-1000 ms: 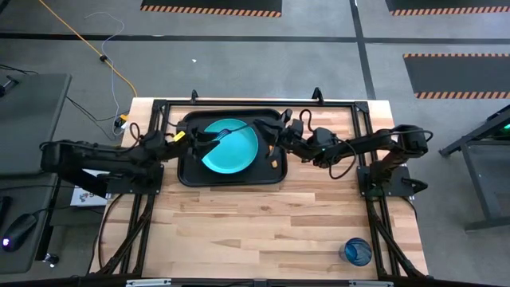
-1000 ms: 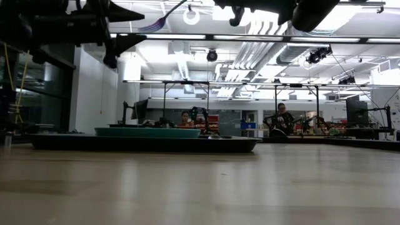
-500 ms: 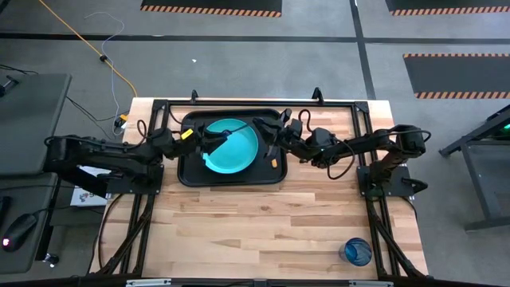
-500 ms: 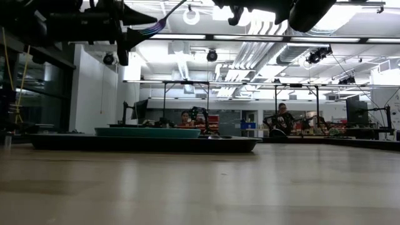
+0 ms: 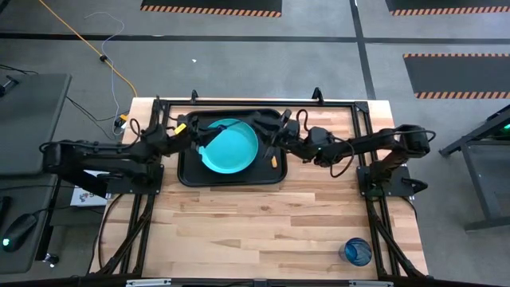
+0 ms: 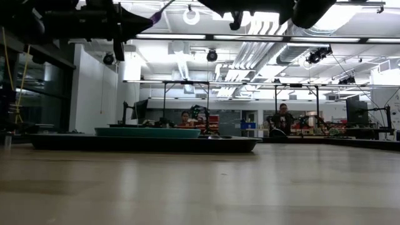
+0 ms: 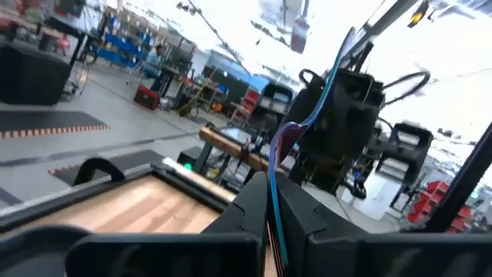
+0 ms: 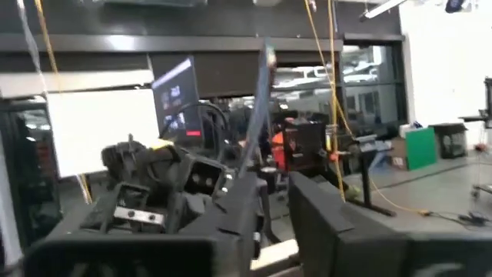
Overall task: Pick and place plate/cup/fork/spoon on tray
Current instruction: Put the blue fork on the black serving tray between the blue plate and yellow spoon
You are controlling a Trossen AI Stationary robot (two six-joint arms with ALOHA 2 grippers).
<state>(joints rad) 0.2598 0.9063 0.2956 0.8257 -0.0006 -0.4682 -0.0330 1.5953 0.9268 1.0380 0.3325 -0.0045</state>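
Two arms meet over the tray (image 5: pixel 188 174), which lies at the far side of the worktop (image 5: pixel 263 231) with the plate (image 5: pixel 231 147) inside it. Our left gripper (image 5: pixel 201 135) hangs above the plate's left edge with its fingers closed on the fork (image 7: pixel 296 135); in the left wrist view the teal handle runs up and away from the fingers, purple head near them, so its long axis points toward the right arm opposite. We judge the fork needs only a descent and release to land on the tray or plate. Our right gripper (image 5: pixel 275 143) sits over the tray's right side; its fingers stand apart with a gap between them, and the thin utensil (image 8: pixel 257 100) in its wrist view is the fork held by our left gripper. An orange bit (image 5: pixel 273 165) lies on the tray just below that gripper. Far off, the cup (image 5: pixel 356 252) stands alone at the near right corner, nearer the right arm.
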